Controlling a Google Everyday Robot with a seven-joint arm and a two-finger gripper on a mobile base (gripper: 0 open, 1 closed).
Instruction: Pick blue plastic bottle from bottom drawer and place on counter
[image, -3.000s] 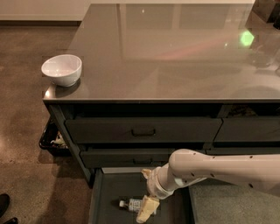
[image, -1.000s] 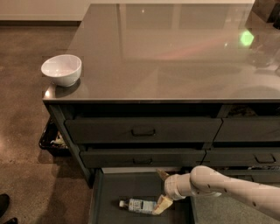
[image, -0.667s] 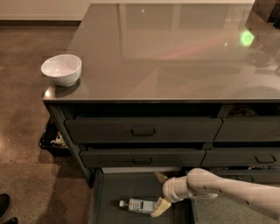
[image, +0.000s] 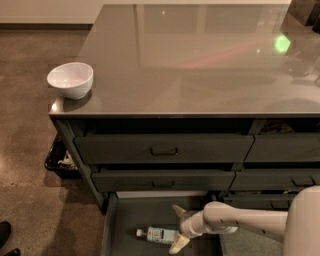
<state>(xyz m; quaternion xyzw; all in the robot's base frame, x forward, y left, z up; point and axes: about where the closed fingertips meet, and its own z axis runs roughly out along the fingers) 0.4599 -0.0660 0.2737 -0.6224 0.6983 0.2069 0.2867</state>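
Most of the frame is being filled by the counter (image: 200, 65), its glossy grey-brown top running from the upper left to the right edge and carrying nothing of the task yet. Below it, the upper drawers (image: 162, 149) are sitting closed across the middle of the frame. The bottom drawer (image: 130, 215) is standing pulled out at the lower centre, showing its flat dark floor. The robot's pale arm (image: 245, 222) is reaching in low from the lower right corner, pointing leftward into that drawer. A white bowl (image: 70, 80) is resting on the counter's near-left corner, well apart from all this.

The gripper (image: 175, 228) is hanging inside the drawer at the lower centre, its two fingers (image: 178, 210) spread wide, one toward the top of the frame and one toward the bottom, clamping nothing.

The blue plastic bottle (image: 157, 234) is lying on its side on the drawer floor, just left of the wrist. Its long axis is running left to right across the frame, white cap at the far left and base toward the gripper. So the bottle is lying in line with the arm's reach, and the spread fingers are bracketing its base end. Whether they are touching it, I cannot tell. Judging by this, the closing move needs the fingers to be squeezing across the bottle's narrow width, perhaps after sliding a little further left along the body.
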